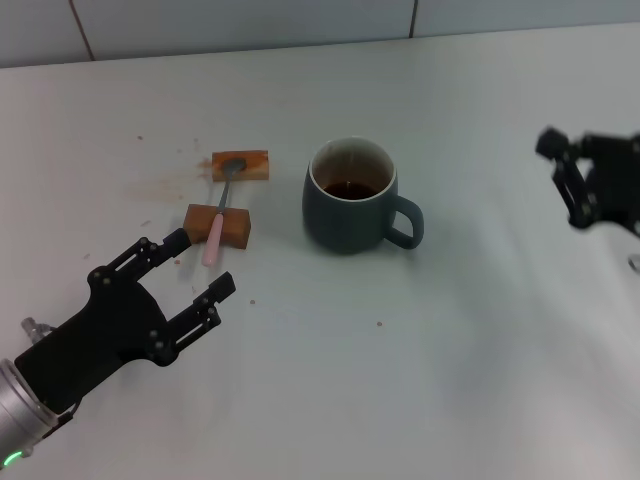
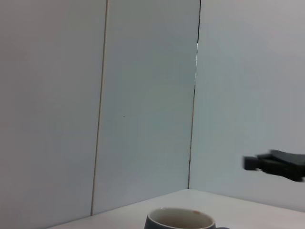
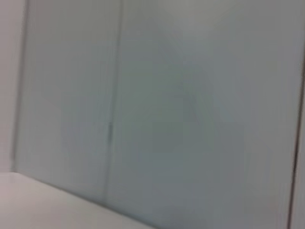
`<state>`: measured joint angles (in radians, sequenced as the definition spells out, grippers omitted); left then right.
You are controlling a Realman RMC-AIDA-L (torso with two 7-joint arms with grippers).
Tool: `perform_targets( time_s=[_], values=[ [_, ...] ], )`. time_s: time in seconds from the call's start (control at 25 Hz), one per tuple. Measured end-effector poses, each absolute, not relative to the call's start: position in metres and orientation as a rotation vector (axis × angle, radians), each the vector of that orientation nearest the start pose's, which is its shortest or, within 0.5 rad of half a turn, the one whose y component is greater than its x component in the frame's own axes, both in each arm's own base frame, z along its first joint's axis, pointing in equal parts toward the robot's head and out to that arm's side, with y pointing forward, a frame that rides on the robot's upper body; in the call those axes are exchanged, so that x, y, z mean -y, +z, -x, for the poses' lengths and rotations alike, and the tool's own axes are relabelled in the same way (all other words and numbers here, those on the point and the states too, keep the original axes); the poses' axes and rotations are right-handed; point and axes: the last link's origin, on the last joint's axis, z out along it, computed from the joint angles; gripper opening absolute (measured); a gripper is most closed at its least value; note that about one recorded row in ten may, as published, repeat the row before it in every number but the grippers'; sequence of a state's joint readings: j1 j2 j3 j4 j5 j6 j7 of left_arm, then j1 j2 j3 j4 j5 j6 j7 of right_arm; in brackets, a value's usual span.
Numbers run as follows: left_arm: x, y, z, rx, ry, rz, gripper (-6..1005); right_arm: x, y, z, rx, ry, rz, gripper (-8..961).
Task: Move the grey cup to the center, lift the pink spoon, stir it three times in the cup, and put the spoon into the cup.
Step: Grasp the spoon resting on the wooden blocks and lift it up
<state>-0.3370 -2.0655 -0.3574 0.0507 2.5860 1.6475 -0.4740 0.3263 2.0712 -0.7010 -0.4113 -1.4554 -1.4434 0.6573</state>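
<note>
The grey cup (image 1: 352, 197) stands upright near the table's middle, its handle toward the right, with brown stains inside. Its rim also shows in the left wrist view (image 2: 180, 221). The pink spoon (image 1: 218, 222) lies across two brown blocks left of the cup, its metal bowl on the far block. My left gripper (image 1: 205, 268) is open and empty, near the front left, just in front of the spoon's handle end. My right gripper (image 1: 562, 180) is at the far right, away from the cup; it also shows far off in the left wrist view (image 2: 274, 164).
Two brown rectangular blocks, one far (image 1: 241, 165) and one near (image 1: 219, 224), hold the spoon. Brown specks dot the white tabletop (image 1: 400, 340) near them. A tiled wall (image 1: 250, 20) runs along the back. The right wrist view shows only wall and a strip of table.
</note>
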Motion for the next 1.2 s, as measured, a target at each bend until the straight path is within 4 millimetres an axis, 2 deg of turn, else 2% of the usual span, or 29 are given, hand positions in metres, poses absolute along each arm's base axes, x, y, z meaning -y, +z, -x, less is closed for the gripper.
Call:
perform_targets(
  time_s=[0.24,0.44,0.64,0.92,1.2],
  values=[
    [-0.226,-0.048,0.311,0.393,-1.008,2.275,698,-0.253,0.001,-0.336,-0.313,0.780,2.260,19],
    [-0.226,-0.047,0.311,0.395,-1.010,2.273,698,-0.231,-0.012,-0.343,-0.339,0.746,2.368,22],
    [-0.226,-0.046,0.312,0.404,-1.012,2.265,698,-0.223,-0.016,-0.345,-0.349,0.743,2.400,32],
    [-0.225,-0.046,0.312,0.408,-1.012,2.264,697,-0.211,-0.022,-0.347,-0.334,0.705,2.516,124],
    [-0.224,-0.047,0.311,0.416,-1.023,2.259,697,-0.203,-0.012,-0.351,-0.328,0.706,2.502,223]
  ],
)
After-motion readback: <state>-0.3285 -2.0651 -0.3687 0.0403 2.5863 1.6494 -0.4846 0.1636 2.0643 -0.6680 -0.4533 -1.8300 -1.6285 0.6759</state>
